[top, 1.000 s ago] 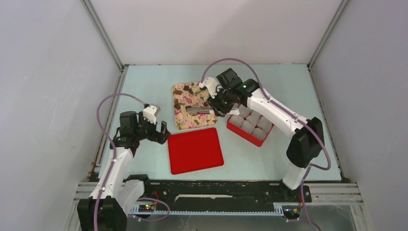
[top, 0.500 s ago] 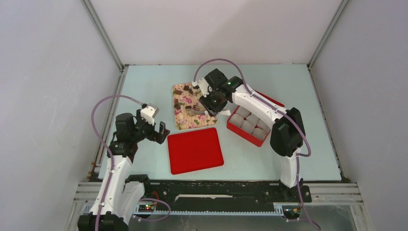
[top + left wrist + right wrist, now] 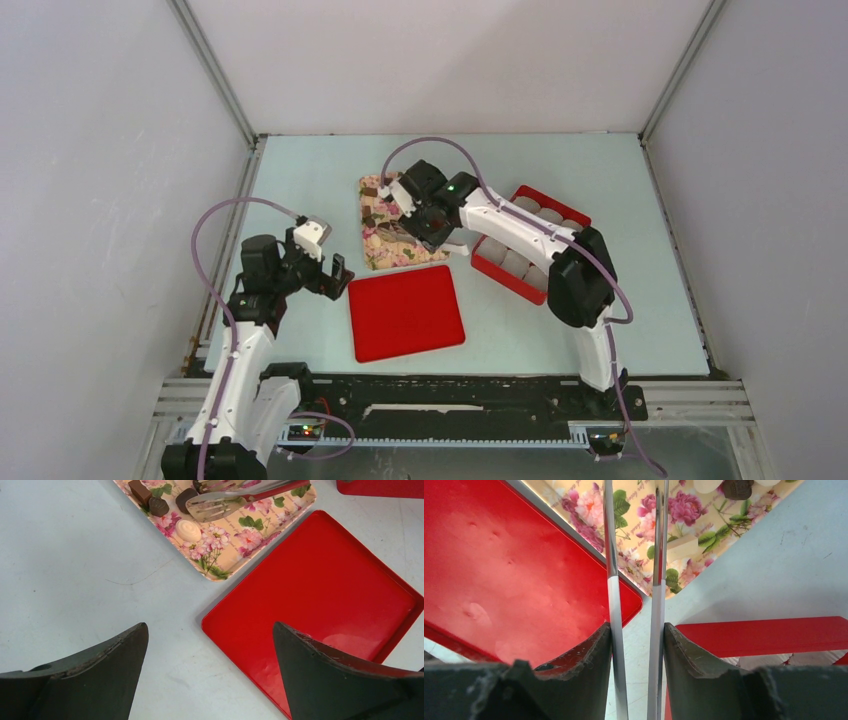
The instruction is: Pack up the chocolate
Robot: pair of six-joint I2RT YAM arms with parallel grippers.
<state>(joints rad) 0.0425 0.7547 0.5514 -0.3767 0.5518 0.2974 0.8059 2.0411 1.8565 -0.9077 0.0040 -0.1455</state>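
The chocolate lies on a floral tray (image 3: pixel 412 253): dark brown lumps (image 3: pixel 159 506) and a pale one (image 3: pixel 188 530) in the left wrist view, and a dark lump (image 3: pixel 738 487) at the top of the right wrist view. My right gripper (image 3: pixel 637 626) is shut on metal tongs (image 3: pixel 611 555), whose two arms run out between its fingers over the tray. The tongs' forked tips (image 3: pixel 215 507) hover by the lumps with nothing in them. My left gripper (image 3: pixel 210 625) hangs open above the table at the left corner of the red lid (image 3: pixel 320 595).
A red box (image 3: pixel 553 199) with crinkled paper cups stands right of the tray, under my right arm. The flat red lid (image 3: pixel 405 312) lies in front of the tray. White walls close off the left, back and right sides.
My right arm has swung left over the floral tray, carrying the tongs with it. My left arm has stayed about where it was, its gripper still open.
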